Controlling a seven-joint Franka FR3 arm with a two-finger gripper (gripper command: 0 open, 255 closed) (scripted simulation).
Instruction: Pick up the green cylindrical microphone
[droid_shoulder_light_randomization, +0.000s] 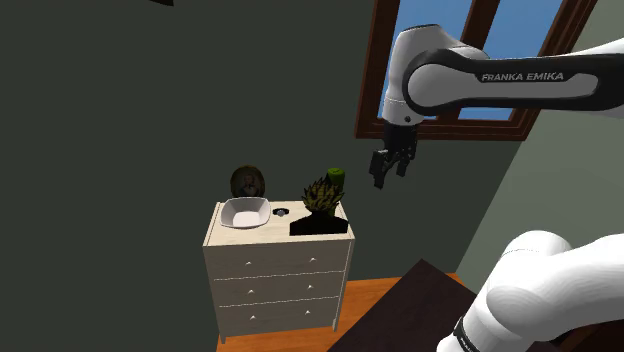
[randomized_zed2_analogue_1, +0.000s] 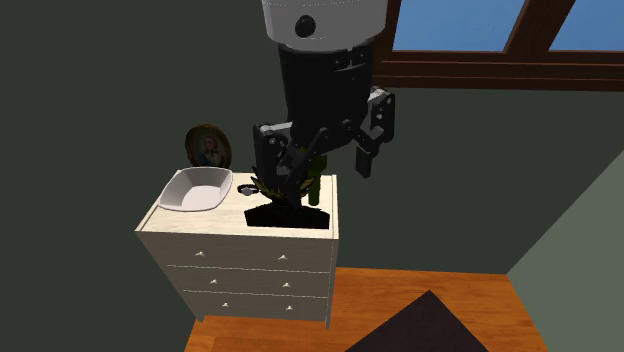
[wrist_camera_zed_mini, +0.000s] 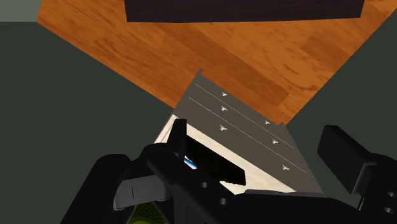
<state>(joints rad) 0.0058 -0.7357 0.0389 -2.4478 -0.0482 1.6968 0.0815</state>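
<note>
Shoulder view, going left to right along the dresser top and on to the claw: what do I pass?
White bowl → small dark round thing → green cylindrical microphone → claw, open and up in the air.

I see a dark green microphone (droid_shoulder_light_randomization: 337, 176), a white bowl (droid_shoulder_light_randomization: 245, 212), a cream dresser (droid_shoulder_light_randomization: 280, 270), a black end effector (droid_shoulder_light_randomization: 391, 171) on a white arm (droid_shoulder_light_randomization: 440, 85), orange-brown wood-grain floor (droid_shoulder_light_randomization: 372, 298), dull grey-green walls (droid_shoulder_light_randomization: 120, 120), and a brown window frame (droid_shoulder_light_randomization: 375, 60) around blue.
</note>
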